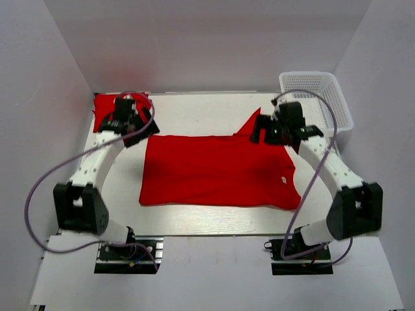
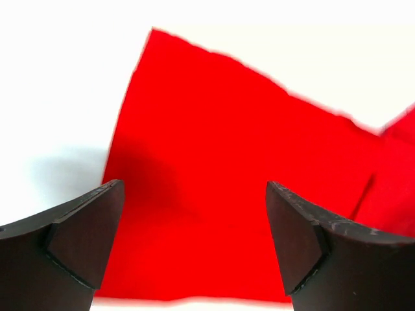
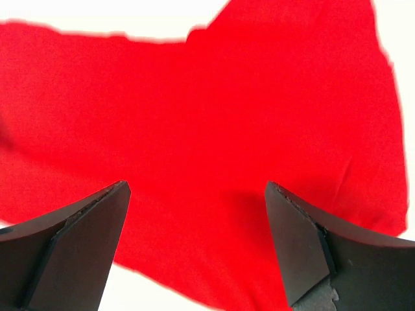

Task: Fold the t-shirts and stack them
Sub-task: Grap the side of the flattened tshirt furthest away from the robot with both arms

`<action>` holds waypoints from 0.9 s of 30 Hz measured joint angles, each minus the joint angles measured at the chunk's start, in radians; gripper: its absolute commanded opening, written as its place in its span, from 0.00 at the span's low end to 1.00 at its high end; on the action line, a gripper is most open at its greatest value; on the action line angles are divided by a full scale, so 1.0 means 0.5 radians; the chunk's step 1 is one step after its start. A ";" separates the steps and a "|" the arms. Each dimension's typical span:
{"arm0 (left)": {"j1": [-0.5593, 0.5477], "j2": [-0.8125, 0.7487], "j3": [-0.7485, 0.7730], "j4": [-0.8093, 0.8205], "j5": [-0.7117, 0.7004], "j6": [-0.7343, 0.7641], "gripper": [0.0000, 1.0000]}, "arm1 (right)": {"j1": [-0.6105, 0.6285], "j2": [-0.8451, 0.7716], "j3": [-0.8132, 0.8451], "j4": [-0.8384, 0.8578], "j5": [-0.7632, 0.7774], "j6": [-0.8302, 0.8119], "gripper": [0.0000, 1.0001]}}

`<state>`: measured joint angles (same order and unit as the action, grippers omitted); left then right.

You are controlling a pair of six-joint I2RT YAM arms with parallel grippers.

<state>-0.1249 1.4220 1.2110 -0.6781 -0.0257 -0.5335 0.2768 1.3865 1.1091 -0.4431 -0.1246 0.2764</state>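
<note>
Closest, at the bottom of the top view: two black arm bases (image 1: 126, 249). Past them, in the middle, a red t-shirt (image 1: 217, 172) lying flat on the white table (image 1: 194, 220). Second t-shirt (image 1: 102, 107), looking folded, in the upper left corner. To fold well: go down on both top corners at once, pinch the cloth edge, lift together, lay it over to the bottom edge, no wrinkles. Left gripper (image 1: 135, 129) leaning over the top left corner, right gripper (image 1: 271, 133) over the top right by the sleeve, both spread wide, holding nothing
</note>
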 measured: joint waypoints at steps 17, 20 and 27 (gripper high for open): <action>0.024 1.414 0.845 -0.133 -0.299 0.108 0.72 | -0.098 0.919 0.786 0.037 0.093 0.010 0.90; 0.029 1.464 0.888 -0.130 -0.309 0.115 0.70 | -0.110 0.921 0.790 0.037 0.069 0.008 0.90; 0.039 1.492 0.894 -0.071 -0.318 0.130 0.68 | -0.118 0.932 0.790 0.030 0.036 0.000 0.90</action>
<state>-0.1055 2.1677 1.6581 -0.7136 -0.1848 -0.4686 0.2176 1.8523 1.5040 -0.4282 -0.1066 0.2764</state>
